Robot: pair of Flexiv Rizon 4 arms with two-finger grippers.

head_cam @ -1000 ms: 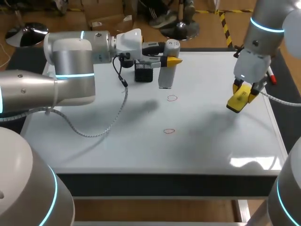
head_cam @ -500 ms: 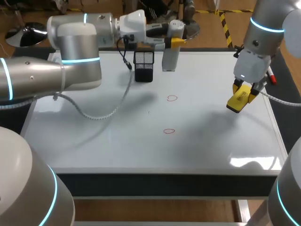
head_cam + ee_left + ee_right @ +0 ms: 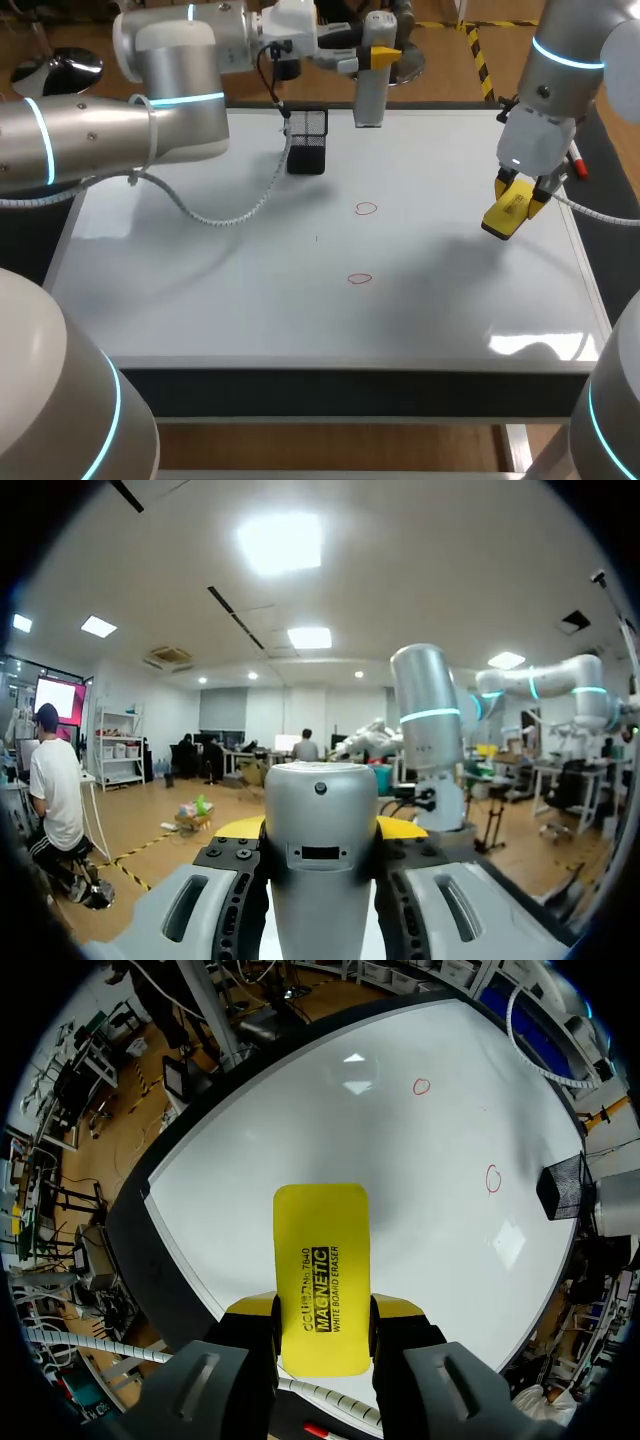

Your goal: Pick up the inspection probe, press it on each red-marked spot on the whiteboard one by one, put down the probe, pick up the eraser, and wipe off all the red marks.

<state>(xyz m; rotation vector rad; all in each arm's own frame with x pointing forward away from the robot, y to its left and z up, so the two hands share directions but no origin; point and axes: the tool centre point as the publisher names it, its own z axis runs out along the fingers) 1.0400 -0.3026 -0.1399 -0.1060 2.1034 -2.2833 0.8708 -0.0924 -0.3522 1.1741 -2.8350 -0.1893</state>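
The grey cylindrical inspection probe (image 3: 369, 98) hangs upright over the whiteboard's far edge, with my left gripper (image 3: 377, 52) shut on its top. In the left wrist view the probe (image 3: 320, 860) fills the gap between the yellow fingertips (image 3: 241, 828). My right gripper (image 3: 518, 192) is shut on the yellow eraser (image 3: 504, 216), held above the board's right side. In the right wrist view the eraser (image 3: 320, 1265) sticks out ahead of the right gripper (image 3: 322, 1310). Two red circles (image 3: 366, 208) (image 3: 359, 279) are drawn mid-board, and both red circles (image 3: 421, 1087) (image 3: 492, 1178) also show beyond the eraser.
A black mesh basket (image 3: 306, 140) stands on the whiteboard (image 3: 200, 300) near the far edge, just left of the probe; it also shows in the right wrist view (image 3: 560, 1188). A red marker (image 3: 577, 165) lies at the board's right edge behind my right arm.
My left arm has carried the probe up and away from me, from beside the basket to the board's far edge. The right arm and eraser have not moved.
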